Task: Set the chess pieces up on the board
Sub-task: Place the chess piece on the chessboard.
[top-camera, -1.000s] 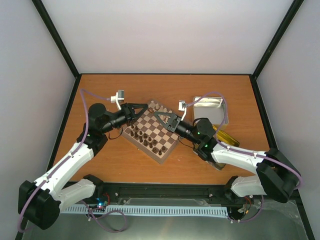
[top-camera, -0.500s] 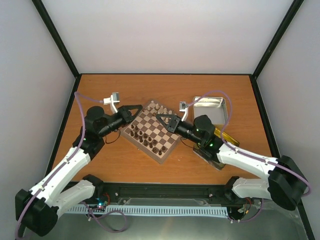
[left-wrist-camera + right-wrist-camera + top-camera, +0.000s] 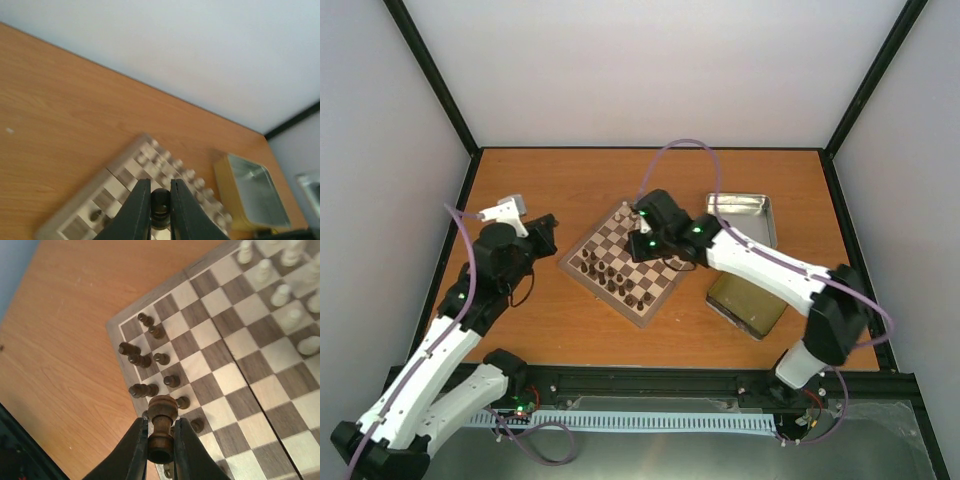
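Dark brown wooden chess pieces (image 3: 161,358) crowd one edge of the small checked wooden board (image 3: 215,347). Above that edge, the right hand (image 3: 161,422) is clamped on one dark turned piece (image 3: 162,412). The left hand (image 3: 160,184), off the board's left corner, pinches a small dark blurred piece (image 3: 160,202).

Board (image 3: 612,243): middle of the table (image 3: 570,180), set cornerwise.
Chess pieces (image 3: 610,275): on the board's near-left rows.
Light chessmen (image 3: 628,212): on its far-right rows.
Tins (image 3: 745,215): right of the board, one behind the other.
Left gripper (image 3: 545,228): left of the board.
Right gripper (image 3: 645,245): over the board.
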Available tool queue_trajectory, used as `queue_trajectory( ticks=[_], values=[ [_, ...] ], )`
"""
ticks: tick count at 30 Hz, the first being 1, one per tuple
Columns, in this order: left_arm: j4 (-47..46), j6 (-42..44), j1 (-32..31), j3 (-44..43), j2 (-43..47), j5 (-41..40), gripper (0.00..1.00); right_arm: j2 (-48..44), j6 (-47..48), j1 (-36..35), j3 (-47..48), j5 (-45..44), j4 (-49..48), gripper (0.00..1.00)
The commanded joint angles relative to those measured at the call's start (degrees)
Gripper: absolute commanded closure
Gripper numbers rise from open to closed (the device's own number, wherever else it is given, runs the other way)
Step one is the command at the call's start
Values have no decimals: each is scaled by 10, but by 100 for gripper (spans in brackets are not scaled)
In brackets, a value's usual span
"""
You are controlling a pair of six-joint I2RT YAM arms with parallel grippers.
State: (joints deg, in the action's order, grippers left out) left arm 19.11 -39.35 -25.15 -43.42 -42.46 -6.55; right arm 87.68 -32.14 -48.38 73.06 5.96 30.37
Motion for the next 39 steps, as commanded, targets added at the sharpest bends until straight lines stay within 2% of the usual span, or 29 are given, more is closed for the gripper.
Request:
queue_trajectory(
  ticks=[1, 8, 16, 24, 27, 39],
  values=[
    [72, 65, -2, -68, 31, -152, 99, 86, 78, -40, 124, -27, 139, 96],
    [90, 93, -2, -93, 76, -221, 99, 245, 110, -88, 312, -46, 211, 94],
    [108, 71, -2, -84, 132, -321, 99, 383, 130, -116, 481, -78, 252, 94],
    [96, 71, -1, -68, 154, -333, 99, 506, 152, -117, 629, -97, 282, 93],
    [100, 69, -2, -66, 150, -329, 98, 532, 155, -117, 655, -101, 292, 93],
    [102, 58, -1, -58, 138, -310, 97, 562, 167, -111, 657, -103, 289, 89]
  ],
)
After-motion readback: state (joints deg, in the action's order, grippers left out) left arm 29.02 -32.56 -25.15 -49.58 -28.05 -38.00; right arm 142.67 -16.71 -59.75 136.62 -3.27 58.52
